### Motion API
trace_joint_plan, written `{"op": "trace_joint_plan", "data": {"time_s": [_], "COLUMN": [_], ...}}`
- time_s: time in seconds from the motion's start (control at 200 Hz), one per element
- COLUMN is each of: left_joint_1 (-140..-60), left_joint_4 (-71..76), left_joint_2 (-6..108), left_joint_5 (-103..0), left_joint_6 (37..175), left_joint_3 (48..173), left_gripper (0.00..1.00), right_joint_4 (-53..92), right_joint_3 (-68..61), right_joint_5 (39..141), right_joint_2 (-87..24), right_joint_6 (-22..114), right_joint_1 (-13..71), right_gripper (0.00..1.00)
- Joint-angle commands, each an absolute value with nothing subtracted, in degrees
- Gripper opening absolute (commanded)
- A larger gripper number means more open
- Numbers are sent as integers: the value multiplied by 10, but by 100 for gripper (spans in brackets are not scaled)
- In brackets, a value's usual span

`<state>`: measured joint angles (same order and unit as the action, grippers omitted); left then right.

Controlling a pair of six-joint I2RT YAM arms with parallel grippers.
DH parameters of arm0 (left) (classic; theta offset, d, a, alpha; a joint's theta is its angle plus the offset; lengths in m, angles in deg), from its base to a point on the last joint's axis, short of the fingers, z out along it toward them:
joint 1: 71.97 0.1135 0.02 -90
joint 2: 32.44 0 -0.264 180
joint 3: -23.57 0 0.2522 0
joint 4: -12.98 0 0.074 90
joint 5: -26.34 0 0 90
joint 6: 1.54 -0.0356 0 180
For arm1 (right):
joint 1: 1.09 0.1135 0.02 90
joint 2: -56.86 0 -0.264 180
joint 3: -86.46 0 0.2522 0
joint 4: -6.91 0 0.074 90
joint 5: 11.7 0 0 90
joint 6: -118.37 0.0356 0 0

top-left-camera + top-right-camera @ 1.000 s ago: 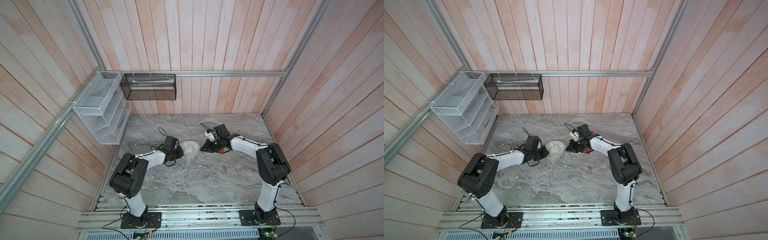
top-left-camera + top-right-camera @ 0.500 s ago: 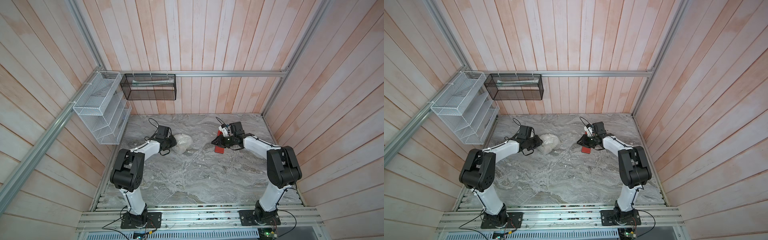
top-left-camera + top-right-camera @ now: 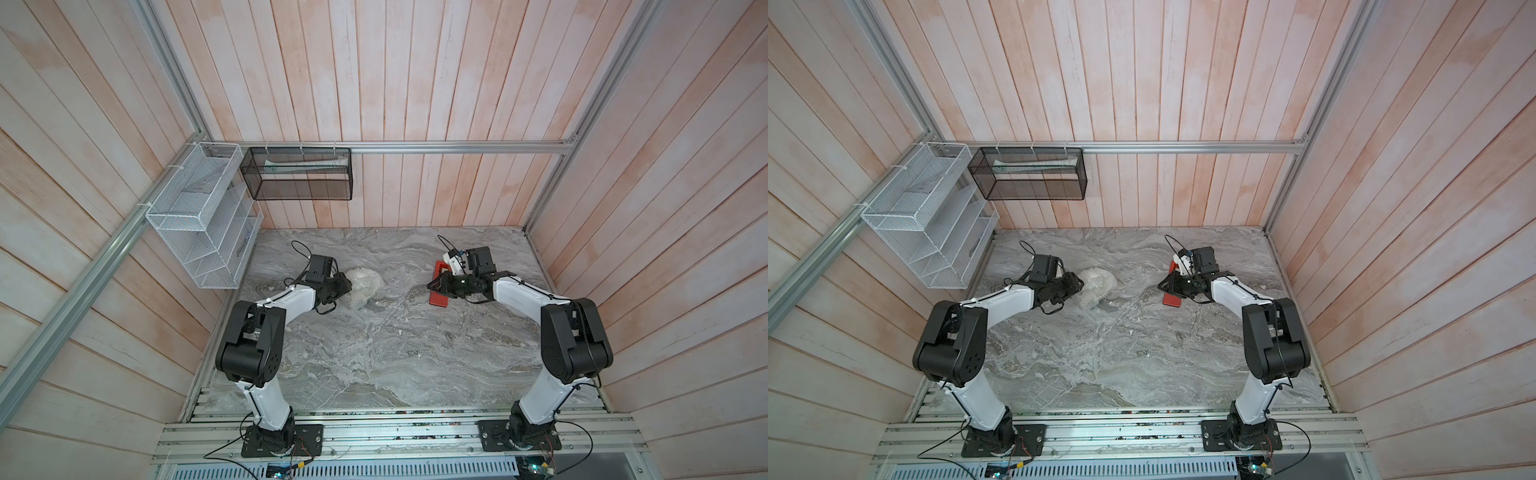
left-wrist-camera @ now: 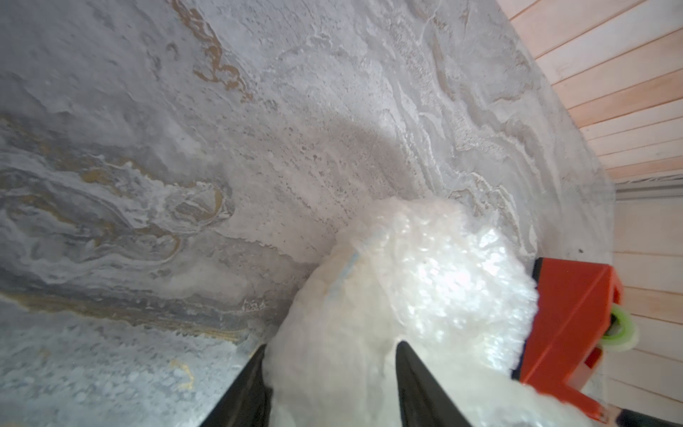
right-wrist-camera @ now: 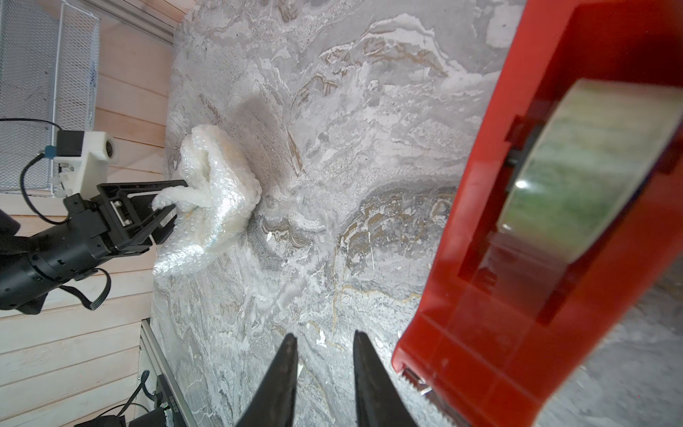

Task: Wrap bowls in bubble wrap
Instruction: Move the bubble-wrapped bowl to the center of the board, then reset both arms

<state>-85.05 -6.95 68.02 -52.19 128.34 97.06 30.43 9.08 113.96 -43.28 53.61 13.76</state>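
Note:
A crumpled bundle of whitish bubble wrap (image 3: 363,286) (image 3: 1096,286) lies on the marble table, left of the middle. The bowl is hidden inside it. My left gripper (image 3: 348,286) (image 4: 330,347) is at the bundle's left side. Its jaws stand apart around a twisted tail of the wrap (image 5: 173,196). The red tape dispenser (image 3: 438,300) (image 5: 517,258) lies on the table to the right. My right gripper (image 3: 432,286) (image 5: 325,334) is next to it, low over bare marble. It is open and nothing is between its fingers.
A white wire rack (image 3: 203,220) hangs on the left wall. A black mesh basket (image 3: 297,174) hangs on the back wall. Wooden walls close in the marble table (image 3: 374,353) on three sides. The bundle and the dispenser lie well apart.
The arms moved apart: the left carried the bundle leftward, and the right moved rightward, while the dispenser stayed in place. Both pairs of jaws have widened.

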Motion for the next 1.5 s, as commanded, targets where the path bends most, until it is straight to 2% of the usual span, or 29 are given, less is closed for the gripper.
{"op": "trace_joint_plan", "data": {"time_s": [0.0,0.11,0.38,0.445,0.52,0.595,0.635,0.66,0.665,0.695,0.925,1.045,1.14,1.245,1.38,1.495], "left_joint_1": [-850,-850,-828,-812,-786,-760,-745,-737,-735,-726,-696,-692,-692,-692,-694,-693], "left_joint_4": [-36,-33,-33,-40,-50,-52,-52,-52,-52,-49,48,124,217,310,332,408], "left_joint_2": [645,633,587,563,524,477,453,439,436,421,356,352,362,375,370,379], "left_joint_5": [-540,-557,-592,-601,-618,-640,-650,-658,-660,-672,-802,-818,-823,-816,-794,-784], "left_joint_6": [1285,1285,1273,1264,1252,1237,1225,1217,1216,1208,1169,1162,1142,1109,1060,1007], "left_joint_3": [962,958,939,927,909,880,866,858,857,847,749,694,641,598,576,543], "left_gripper": [59,65,70,73,82,99,100,100,100,100,100,100,100,100,100,100], "right_joint_4": [294,292,285,284,269,242,223,212,207,190,92,-21,-52,-67,-115,-181], "right_joint_3": [99,105,131,140,160,191,211,222,227,243,328,407,438,463,498,533], "right_joint_5": [1149,1149,1097,1054,1004,937,903,886,874,847,700,588,538,545,536,549], "right_joint_2": [-416,-409,-365,-348,-320,-286,-266,-256,-252,-241,-164,-114,-98,-94,-102,-124], "right_joint_6": [530,529,522,524,526,533,538,542,544,550,516,474,437,423,381,361], "right_joint_1": [138,139,139,137,135,129,125,121,121,116,74,69,54,26,19,3], "right_gripper": [30,32,41,42,46,62,76,82,87,97,98,98,98,98,98,98]}}
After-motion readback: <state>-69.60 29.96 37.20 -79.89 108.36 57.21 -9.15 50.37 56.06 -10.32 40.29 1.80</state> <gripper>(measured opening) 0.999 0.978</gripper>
